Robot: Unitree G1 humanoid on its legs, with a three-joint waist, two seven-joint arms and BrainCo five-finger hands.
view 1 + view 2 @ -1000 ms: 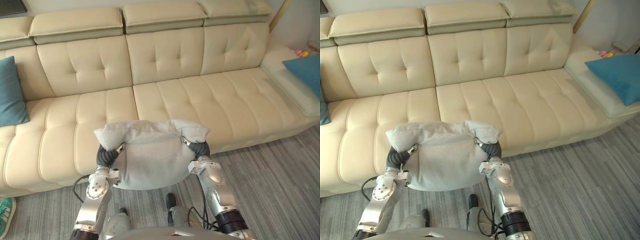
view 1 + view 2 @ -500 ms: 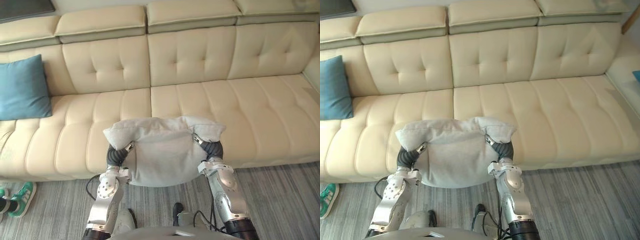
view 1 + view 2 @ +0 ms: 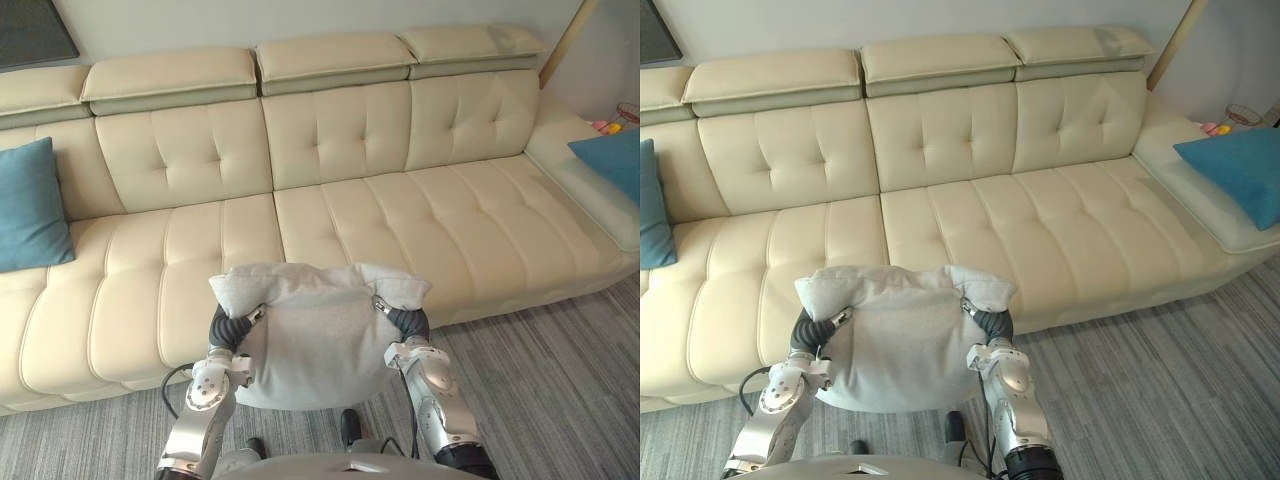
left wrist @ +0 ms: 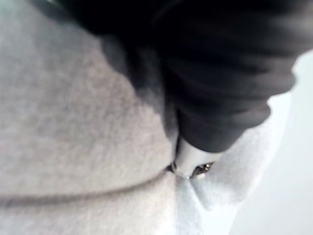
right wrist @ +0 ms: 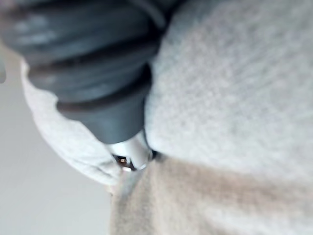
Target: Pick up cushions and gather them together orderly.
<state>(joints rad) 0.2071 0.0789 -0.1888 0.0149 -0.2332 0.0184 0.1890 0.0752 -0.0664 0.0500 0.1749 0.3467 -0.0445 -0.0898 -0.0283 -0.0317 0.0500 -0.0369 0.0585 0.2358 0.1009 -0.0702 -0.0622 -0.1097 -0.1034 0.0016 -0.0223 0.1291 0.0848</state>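
Left eye view: a grey cushion (image 3: 315, 340) hangs between the two hands in front of a cream sofa (image 3: 400, 220), off the seat and off the striped grey floor (image 3: 560, 380). The left hand (image 3: 232, 325) is at the cushion's left side and the right hand (image 3: 405, 322) at its right side. Each upper corner of the cushion folds over its hand's dark cover. In both wrist views the hand goes into the grey cloth just past that cover, and both hands are closed on the cushion. The cushion's top edge overlaps the sofa's seat near the seam between two seat sections. A teal cushion (image 3: 30, 205) leans against the backrest at the far left. A second teal cushion (image 3: 1240, 170) lies on the armrest at the far right, and a long run of cream seat lies between them.
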